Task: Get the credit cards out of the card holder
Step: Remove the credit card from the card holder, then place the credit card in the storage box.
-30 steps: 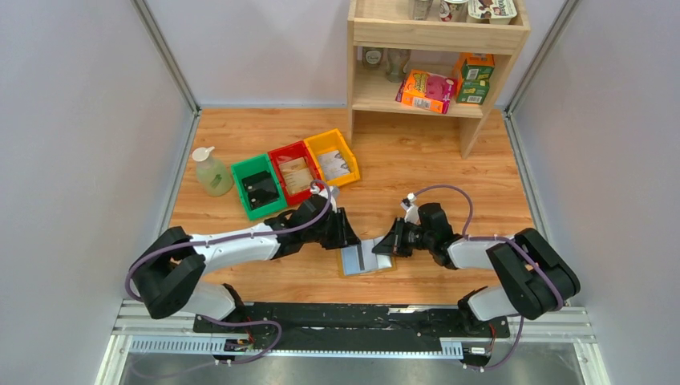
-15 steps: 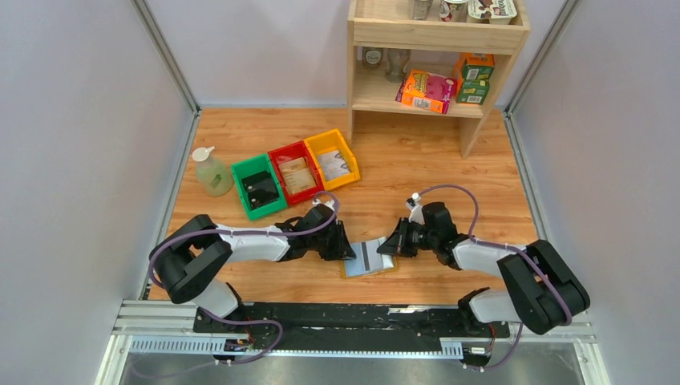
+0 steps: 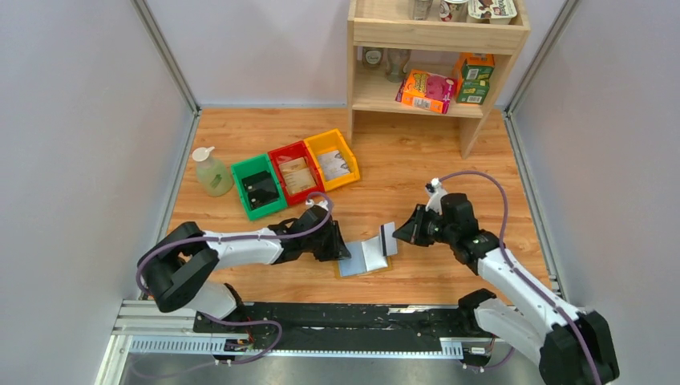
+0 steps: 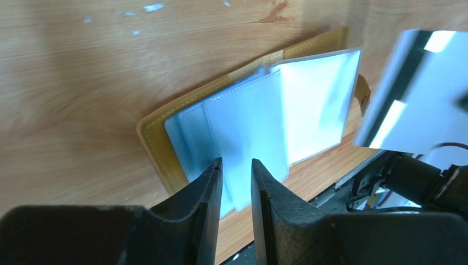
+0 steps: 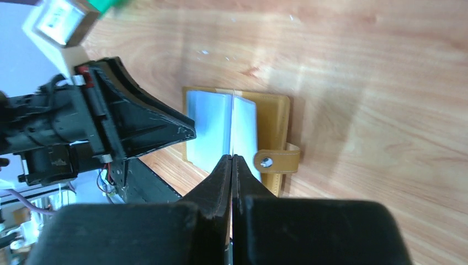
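Card holder (image 3: 365, 258) lying open, right gripper (image 3: 398, 237) clamping credit card (image 3: 387, 239), left gripper (image 3: 346, 253) narrowly parted

Card holder (image 4: 157, 135) matt leather; credit card (image 4: 411, 94) glossy.

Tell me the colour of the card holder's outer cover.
Mustard yellow: the card holder shows it best in the right wrist view.
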`<state>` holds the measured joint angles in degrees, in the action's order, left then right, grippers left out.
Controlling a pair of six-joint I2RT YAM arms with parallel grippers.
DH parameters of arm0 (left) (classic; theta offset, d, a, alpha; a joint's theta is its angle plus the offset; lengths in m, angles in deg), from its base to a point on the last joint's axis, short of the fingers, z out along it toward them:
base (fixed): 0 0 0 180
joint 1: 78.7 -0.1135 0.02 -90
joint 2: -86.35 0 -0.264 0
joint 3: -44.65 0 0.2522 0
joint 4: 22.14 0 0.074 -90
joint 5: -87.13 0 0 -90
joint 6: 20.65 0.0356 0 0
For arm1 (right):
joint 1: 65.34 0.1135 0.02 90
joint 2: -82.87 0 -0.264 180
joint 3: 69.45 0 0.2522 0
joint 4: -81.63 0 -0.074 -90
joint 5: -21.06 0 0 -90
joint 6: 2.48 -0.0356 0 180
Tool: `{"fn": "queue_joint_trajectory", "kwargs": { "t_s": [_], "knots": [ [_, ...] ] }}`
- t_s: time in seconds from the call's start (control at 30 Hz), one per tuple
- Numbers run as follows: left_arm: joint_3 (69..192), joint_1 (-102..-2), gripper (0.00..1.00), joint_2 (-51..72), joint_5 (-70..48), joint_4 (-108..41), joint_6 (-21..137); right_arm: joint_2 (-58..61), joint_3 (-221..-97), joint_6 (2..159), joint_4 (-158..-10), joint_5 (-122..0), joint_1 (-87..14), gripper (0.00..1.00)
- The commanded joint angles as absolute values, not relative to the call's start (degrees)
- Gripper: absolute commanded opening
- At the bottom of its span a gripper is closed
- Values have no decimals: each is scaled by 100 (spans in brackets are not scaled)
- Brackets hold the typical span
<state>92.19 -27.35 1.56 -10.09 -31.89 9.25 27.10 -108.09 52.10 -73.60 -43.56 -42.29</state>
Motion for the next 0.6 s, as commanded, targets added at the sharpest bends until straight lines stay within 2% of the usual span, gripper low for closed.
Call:
{"fn": "queue_joint_trajectory", "kwargs": {
  "t_s": [0.0, 0.1, 0.17, 0.2, 0.33, 0.47, 0.57],
  "knots": [
    [9295, -2711, 38, 839, -385, -4046, 1160, 3670, -11449, 5736, -6273, -4872, -4187, 0],
    [9374, -2720, 49, 1382, -313, -4311, 1178, 4058, -11651, 5912, -6070, -5039, -3942, 0],
    [9444, -2720, 61, 1681, -131, -4513, 1152, 4243, -11757, 6140, -6052, -5398, -3618, 0],
    [9470, -2720, 71, 1796, -120, -4626, 1143, 4296, -11827, 6263, -6052, -5618, -3389, 0],
    [9602, -2720, 88, 2342, -146, -4873, 836, 4297, -12108, 6843, -6035, -7249, -2152, 0],
    [9673, -2738, 93, 2781, -112, -5093, 247, 4183, -12197, 7545, -6420, -8930, -780, 0],
    [9752, -2755, 92, 3106, -67, -5181, -25, 4033, -12118, 8283, -6921, -9967, 161, 0]
  ]
}}
